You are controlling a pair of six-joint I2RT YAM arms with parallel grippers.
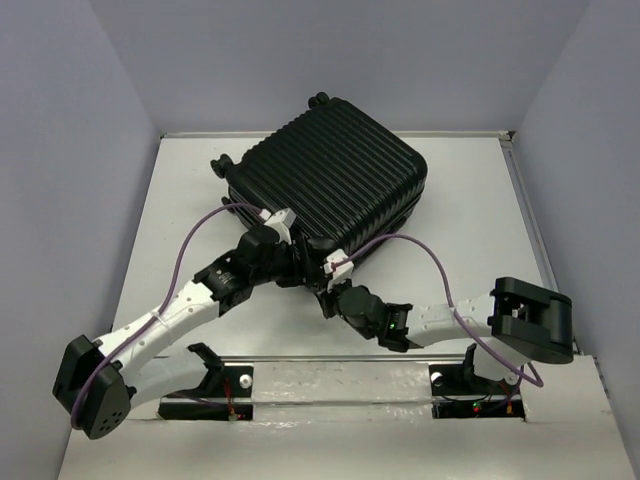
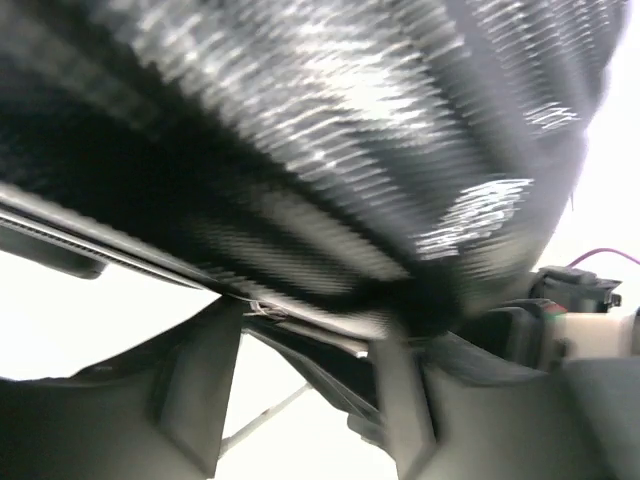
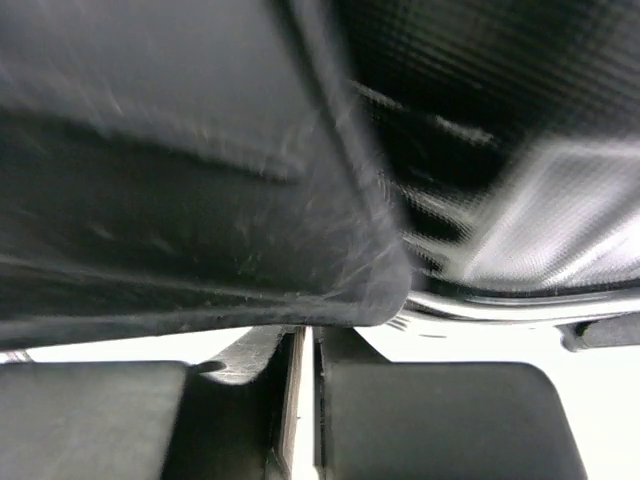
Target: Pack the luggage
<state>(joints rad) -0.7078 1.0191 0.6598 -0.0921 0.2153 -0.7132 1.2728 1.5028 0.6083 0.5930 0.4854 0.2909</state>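
The luggage point(image 1: 330, 165) is a large black ribbed hard-shell suitcase lying flat at the back middle of the white table, with its lid down over the base. My left gripper point(image 1: 292, 265) is at its near edge. In the left wrist view the left gripper point(image 2: 305, 335) is open, its fingers spread just under the blurred ribbed shell point(image 2: 350, 120), holding nothing. My right gripper point(image 1: 326, 292) is at the near corner, right of the left one. In the right wrist view the right gripper point(image 3: 308, 345) is shut with a thin slit, close beside the left gripper at the suitcase's edge point(image 3: 180, 150).
The suitcase's small wheels point(image 1: 220, 163) stick out at its back left. Purple cables point(image 1: 195, 235) loop over both arms. Grey walls close the table on the left, back and right, and a raised rim point(image 1: 525, 200) runs along the right side. The arm bases point(image 1: 340, 385) line the near edge.
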